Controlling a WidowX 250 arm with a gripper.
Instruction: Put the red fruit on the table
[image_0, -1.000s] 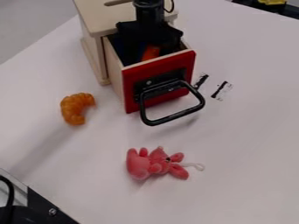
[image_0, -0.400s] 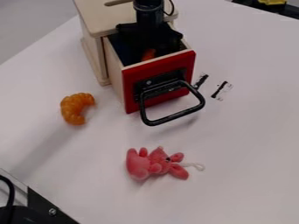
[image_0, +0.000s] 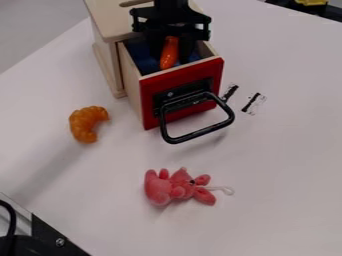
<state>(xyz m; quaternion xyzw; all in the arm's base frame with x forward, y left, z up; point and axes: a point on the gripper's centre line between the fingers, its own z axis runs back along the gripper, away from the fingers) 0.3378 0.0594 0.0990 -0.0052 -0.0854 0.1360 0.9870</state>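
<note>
- The black gripper (image_0: 171, 54) hung down at the upper centre of the frame, over the open drawer (image_0: 148, 92) of a pale wooden cabinet (image_0: 113, 22).
- Its fingers (image_0: 187, 49) were closed on the red fruit (image_0: 169, 53), one on the left side of it and one on the right in the frame.
- The fruit, orange-red and longish, lay between the two fingers, its upper end close beneath the gripper's body and its rounded lower end reaching toward the drawer's front edge. It stood steeply, leaning a little, with the lower end toward the left of the frame.
- The fruit was at the drawer's opening, away from the table (image_0: 287, 165); how far it was off the drawer's floor, I could not tell.
- Blue material (image_0: 138, 54) showed inside the drawer, to both sides of the gripper.
- The drawer had a red front, and a black looped handle (image_0: 202, 131) stuck out from it toward the centre of the frame.
- A curved, ridged orange thing (image_0: 81, 124) lay on the table at the left, near the drawer.
- A pink plush toy (image_0: 160, 190) lay on its side below the centre, a white cord (image_0: 227, 190) running from its right end.
- Black marks (image_0: 251, 103) showed on the tabletop just right of the drawer.
- At the lower left corner was a black piece of equipment (image_0: 50, 238), and at the upper right edge something yellow (image_0: 311, 2).
</note>
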